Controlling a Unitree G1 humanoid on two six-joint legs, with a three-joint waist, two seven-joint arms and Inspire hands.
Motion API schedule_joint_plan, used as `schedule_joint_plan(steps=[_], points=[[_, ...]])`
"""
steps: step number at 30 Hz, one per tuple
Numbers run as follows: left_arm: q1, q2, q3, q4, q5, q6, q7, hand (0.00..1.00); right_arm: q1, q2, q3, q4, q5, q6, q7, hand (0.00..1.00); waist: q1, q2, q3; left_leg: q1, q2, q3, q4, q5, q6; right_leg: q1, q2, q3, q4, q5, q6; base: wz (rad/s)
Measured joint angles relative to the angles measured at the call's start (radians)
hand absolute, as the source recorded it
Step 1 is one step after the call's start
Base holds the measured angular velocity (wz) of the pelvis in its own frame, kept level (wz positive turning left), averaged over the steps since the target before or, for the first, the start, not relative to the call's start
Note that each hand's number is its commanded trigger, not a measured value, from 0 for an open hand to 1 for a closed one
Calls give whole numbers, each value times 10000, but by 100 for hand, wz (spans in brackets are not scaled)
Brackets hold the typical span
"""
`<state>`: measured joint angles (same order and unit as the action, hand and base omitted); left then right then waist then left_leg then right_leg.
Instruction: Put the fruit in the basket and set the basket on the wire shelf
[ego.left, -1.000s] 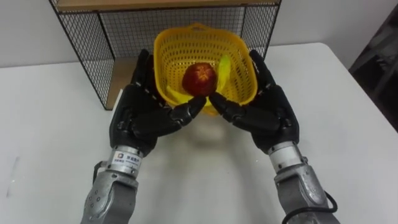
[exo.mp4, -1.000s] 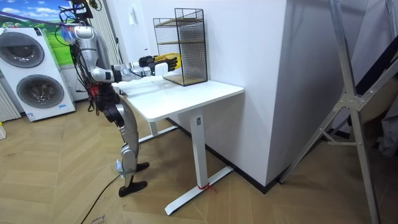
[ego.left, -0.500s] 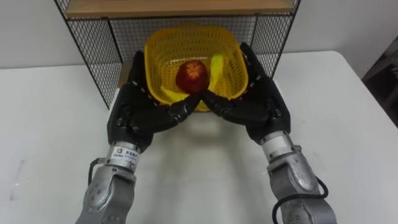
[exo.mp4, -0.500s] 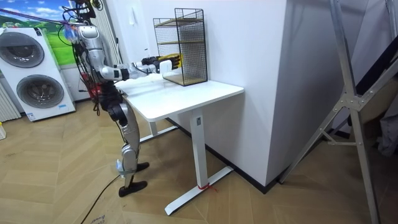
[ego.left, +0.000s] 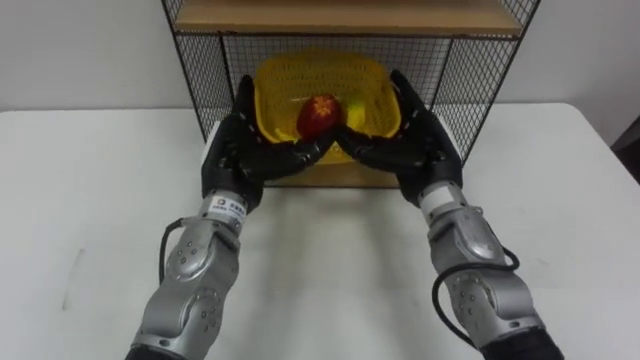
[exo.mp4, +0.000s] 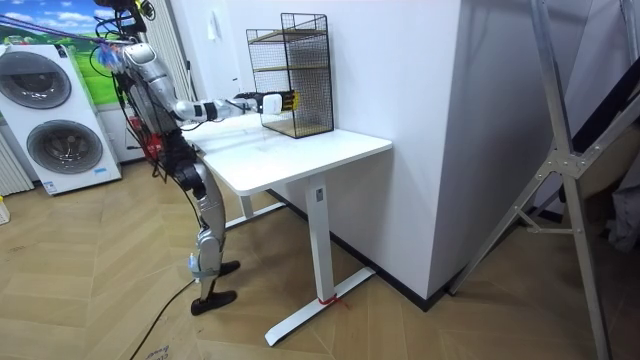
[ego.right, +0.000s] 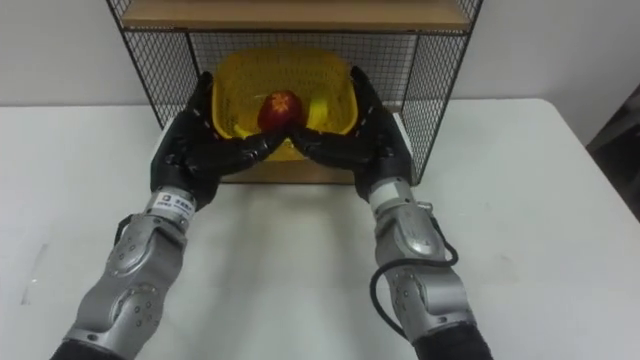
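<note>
Moved into shelf (ego.left: 478, 75) at 12 o'clock: basket (ego.left: 283, 85) holding apple (ego.left: 319, 113), banana (ego.left: 356, 108); my left hand (ego.left: 243, 152), right hand (ego.left: 408, 150) flat-fingered, cradling it.

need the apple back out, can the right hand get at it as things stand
Probably not: the right hand and left hand are both pressed flat against the basket, holding it, and the shelf board hangs over the apple.

— What closes in the lower bay of the wire shelf (ego.left: 195, 75)?
— Mesh on both sides and behind, and a wooden board (ego.left: 340, 15) overhead. Only the front is open, toward the bench (ego.left: 90, 180).
— And inside?
— The basket (ego.left: 285, 85) takes most of the width, with the left robot hand (ego.left: 245, 150) and the right robot hand (ego.left: 405, 150) flanking it, close to the side mesh.
</note>
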<state>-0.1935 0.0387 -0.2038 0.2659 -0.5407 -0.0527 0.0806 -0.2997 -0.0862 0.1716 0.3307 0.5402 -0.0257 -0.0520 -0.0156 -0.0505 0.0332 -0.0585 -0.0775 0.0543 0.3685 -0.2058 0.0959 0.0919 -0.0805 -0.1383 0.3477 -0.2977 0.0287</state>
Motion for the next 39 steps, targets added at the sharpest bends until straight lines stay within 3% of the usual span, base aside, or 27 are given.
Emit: schedule_joint_plan(steps=[2,6,10,18,27,39], points=[[-100,-11,54,190,11,301,56,0,-340,32,2,411,-9,74,-125,0,-15,4,-3,7,18,1,34,38,32,85,34,1,-241,133,15,0],[-882,-134,432,528,10,1008,422,0,-1011,29,-3,895,10,583,-514,0,57,-7,-14,-70,115,28,28,59,47,109,133,8,-430,355,17,-3],[-1284,-395,635,544,63,1359,755,0,-1279,14,-9,1019,6,723,-798,0,146,45,-136,61,152,144,-59,112,49,299,161,65,-787,496,10,-8],[-1677,-592,828,1305,245,2014,915,0,-1643,68,-259,1775,-118,1411,-742,0,211,71,-168,202,164,134,-268,220,-1,423,172,3,-913,557,-31,0],[-2472,-605,1032,2098,330,2299,891,0,-2436,281,-784,2550,-399,1593,-701,0,95,97,-157,149,157,123,-336,253,-7,391,177,-18,-989,579,-46,0],[-2491,-507,1075,2271,886,2526,671,0,-2439,456,-866,3541,-363,1593,-766,0,-90,536,-132,171,140,100,-487,269,-22,471,200,-12,-1245,662,-41,0]])
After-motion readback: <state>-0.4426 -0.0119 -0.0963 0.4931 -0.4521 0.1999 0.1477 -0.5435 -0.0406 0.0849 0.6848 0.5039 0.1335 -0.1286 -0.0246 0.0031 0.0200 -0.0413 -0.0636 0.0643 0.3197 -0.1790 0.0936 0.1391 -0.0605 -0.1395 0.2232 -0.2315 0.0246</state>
